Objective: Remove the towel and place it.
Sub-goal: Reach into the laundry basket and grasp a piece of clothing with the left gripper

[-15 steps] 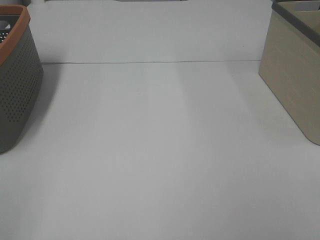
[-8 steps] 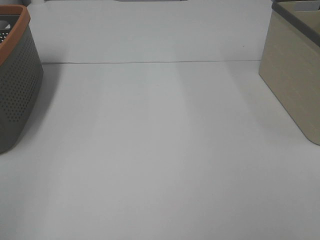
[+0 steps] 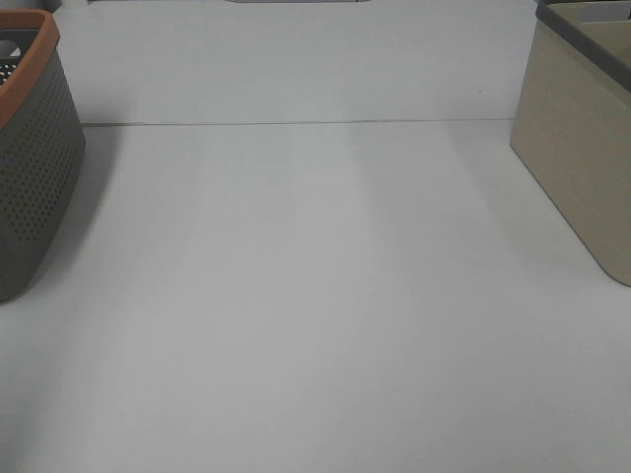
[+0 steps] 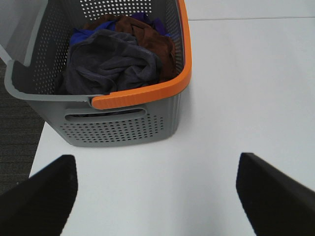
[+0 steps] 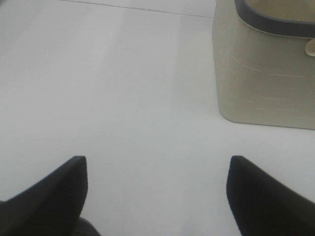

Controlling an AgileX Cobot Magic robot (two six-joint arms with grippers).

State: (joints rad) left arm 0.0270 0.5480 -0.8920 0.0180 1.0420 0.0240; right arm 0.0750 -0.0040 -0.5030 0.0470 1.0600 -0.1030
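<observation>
- Left hand (image 4: 157, 196): jaws spread wide, nothing between them. Both dark fingers (image 4: 47, 194) sit above bare counter (image 3: 315, 296), touching nothing.
- Right hand (image 5: 157, 196): also wide open and empty, held over bare counter.
- Neither hand shows in the high view.
- Towel (image 4: 110, 64): dark charcoal-grey, crumpled, lying in the grey basket (image 4: 123, 130) ahead of the left hand. It is on top of the pile and against the basket's near wall.
- A brown cloth (image 4: 147, 37) sits behind the towel and touches it. A blue cloth (image 4: 81, 35) pokes out beside the brown one, further back.
- Grey basket: perforated walls, orange rim (image 4: 142, 96) around part of the top, slot handle in the near wall. It stands upright at the counter's left edge, with dark floor (image 4: 15, 142) beyond that edge.
- Beige bin (image 5: 261, 83): dark rim, upright at the counter's right side, ahead of the right hand and well apart from the grey basket.
- A thin seam (image 3: 296, 123) runs across the counter between the two containers.
</observation>
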